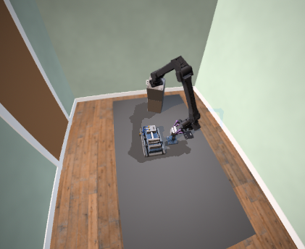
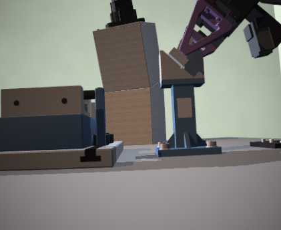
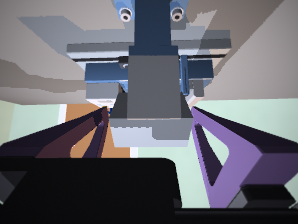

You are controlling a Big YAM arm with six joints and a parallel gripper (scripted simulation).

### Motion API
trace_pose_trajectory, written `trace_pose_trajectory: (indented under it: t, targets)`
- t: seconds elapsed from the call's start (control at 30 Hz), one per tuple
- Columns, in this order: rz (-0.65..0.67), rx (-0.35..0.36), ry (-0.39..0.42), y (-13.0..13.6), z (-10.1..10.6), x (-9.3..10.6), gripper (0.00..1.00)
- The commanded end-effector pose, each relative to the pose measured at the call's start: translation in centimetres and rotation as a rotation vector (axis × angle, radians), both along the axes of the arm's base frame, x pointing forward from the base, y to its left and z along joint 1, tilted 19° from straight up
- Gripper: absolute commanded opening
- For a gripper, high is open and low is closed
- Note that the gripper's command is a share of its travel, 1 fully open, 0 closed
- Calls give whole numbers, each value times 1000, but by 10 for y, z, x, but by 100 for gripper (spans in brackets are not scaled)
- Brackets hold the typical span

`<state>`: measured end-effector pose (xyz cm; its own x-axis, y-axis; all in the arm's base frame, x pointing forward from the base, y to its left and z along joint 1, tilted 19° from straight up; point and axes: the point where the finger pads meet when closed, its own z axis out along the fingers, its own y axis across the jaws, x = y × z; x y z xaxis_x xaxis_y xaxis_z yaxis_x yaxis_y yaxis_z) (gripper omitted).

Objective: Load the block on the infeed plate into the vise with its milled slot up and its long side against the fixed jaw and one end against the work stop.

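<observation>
The part (image 2: 179, 57) (image 3: 150, 134) lies tilted in the V-block (image 2: 181, 71) (image 3: 154, 87) on top of its blue stand. In the wrist view its two ends reach past the V-block's sides. I cannot make out which way its slot faces. My gripper (image 1: 173, 130) (image 2: 181, 51) (image 3: 149, 112) is open, with one purple finger near each end of the part and only narrow gaps showing. The vise (image 1: 153, 140) (image 2: 41, 100) (image 3: 100, 73) stands beside the V-block with its jaws apart; no part shows in it. Its bars and work stop are too small or hidden.
The blue stand (image 1: 172, 141) (image 2: 183, 134) has a bolted foot close to the vise's side. The black infeed plate (image 1: 189, 135) (image 2: 271, 144) lies on the stand's other side, under the wrist. The arm's pedestal (image 1: 155, 99) (image 2: 127, 113) stands behind.
</observation>
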<state>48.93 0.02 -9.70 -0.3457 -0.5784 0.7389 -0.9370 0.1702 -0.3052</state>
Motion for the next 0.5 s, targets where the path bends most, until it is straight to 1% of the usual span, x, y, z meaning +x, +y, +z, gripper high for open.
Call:
trace_pose_trajectory:
  t: [0.0, 0.07, 0.13, 0.37, 0.4, 0.43, 0.47]
  targets:
    - [4, 18, -25, -1, 13, 7, 81]
    - [2, 24, -31, -3, 14, 10, 81]
    - [1, 27, -26, -4, 12, 7, 81]
    - [11, 43, -32, -2, 13, 8, 81]
    - [15, 49, -39, 0, 14, 12, 81]
    - [13, 50, -30, -3, 12, 7, 81]
    - [11, 54, -31, -4, 12, 7, 81]
